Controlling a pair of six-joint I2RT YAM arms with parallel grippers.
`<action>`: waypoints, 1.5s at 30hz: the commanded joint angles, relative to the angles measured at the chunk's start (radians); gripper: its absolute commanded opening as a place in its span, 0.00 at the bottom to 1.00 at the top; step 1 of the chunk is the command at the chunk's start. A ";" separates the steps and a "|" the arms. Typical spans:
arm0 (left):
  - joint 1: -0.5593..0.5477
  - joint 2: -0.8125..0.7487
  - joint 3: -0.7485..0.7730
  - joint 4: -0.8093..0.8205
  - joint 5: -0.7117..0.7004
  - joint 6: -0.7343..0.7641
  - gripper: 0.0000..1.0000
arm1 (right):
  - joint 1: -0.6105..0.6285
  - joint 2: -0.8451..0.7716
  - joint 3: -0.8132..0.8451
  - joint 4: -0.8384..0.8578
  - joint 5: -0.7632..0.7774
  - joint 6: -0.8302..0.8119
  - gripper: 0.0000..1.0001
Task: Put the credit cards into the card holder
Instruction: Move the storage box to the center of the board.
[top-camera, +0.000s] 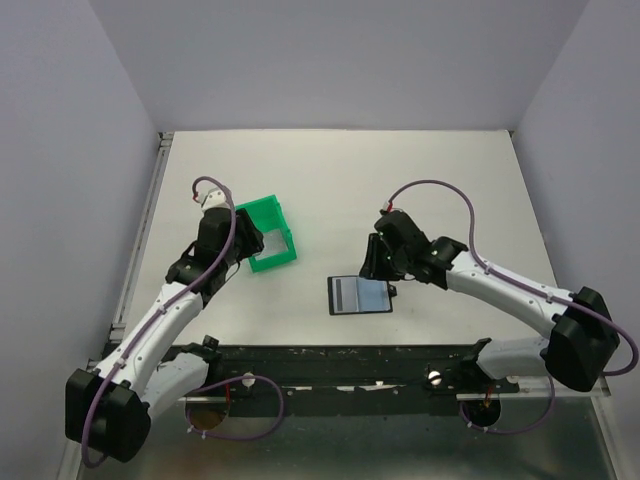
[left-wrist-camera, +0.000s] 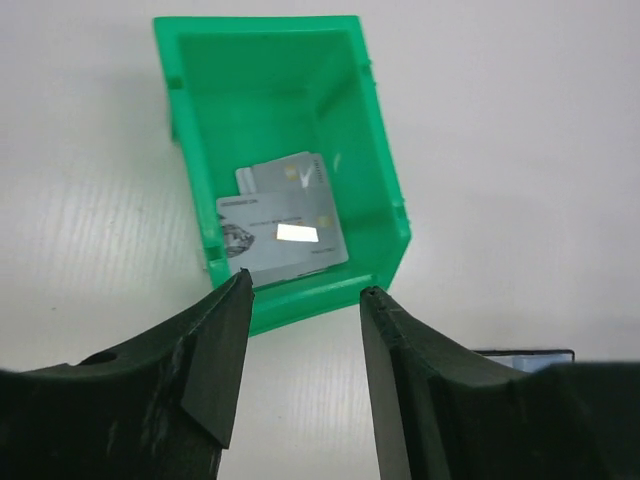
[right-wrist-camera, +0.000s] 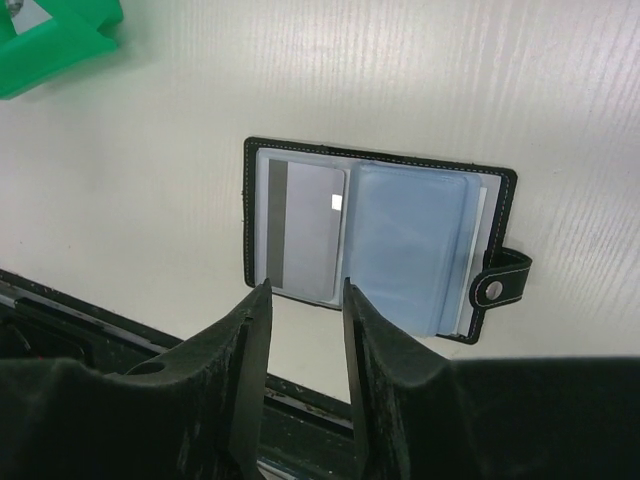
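The black card holder (top-camera: 359, 294) lies open on the table; in the right wrist view (right-wrist-camera: 380, 245) a grey card with a dark stripe (right-wrist-camera: 305, 232) sits in its left sleeve, and its strap stud is at the right. My right gripper (right-wrist-camera: 305, 288) is open and empty above the holder. Two silvery-grey credit cards (left-wrist-camera: 282, 225) lie overlapped inside the green bin (left-wrist-camera: 380, 170). My left gripper (left-wrist-camera: 305, 285) is open and empty just short of the bin's near wall. In the top view the left gripper (top-camera: 243, 250) is beside the bin (top-camera: 277, 212).
A black rail with the arm bases (top-camera: 380, 370) runs along the table's near edge. Grey walls close in the left, right and back sides. Bare white table (top-camera: 340, 180) lies behind the bin and holder.
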 joint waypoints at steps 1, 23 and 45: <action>0.127 0.002 0.032 -0.120 -0.001 -0.010 0.64 | 0.006 -0.033 -0.034 -0.017 0.003 0.000 0.43; 0.249 0.255 -0.014 0.180 0.094 -0.100 0.58 | 0.006 -0.072 -0.078 -0.004 -0.010 -0.012 0.43; 0.254 0.357 -0.123 0.389 0.256 -0.093 0.10 | 0.006 -0.046 -0.078 0.019 -0.054 -0.032 0.43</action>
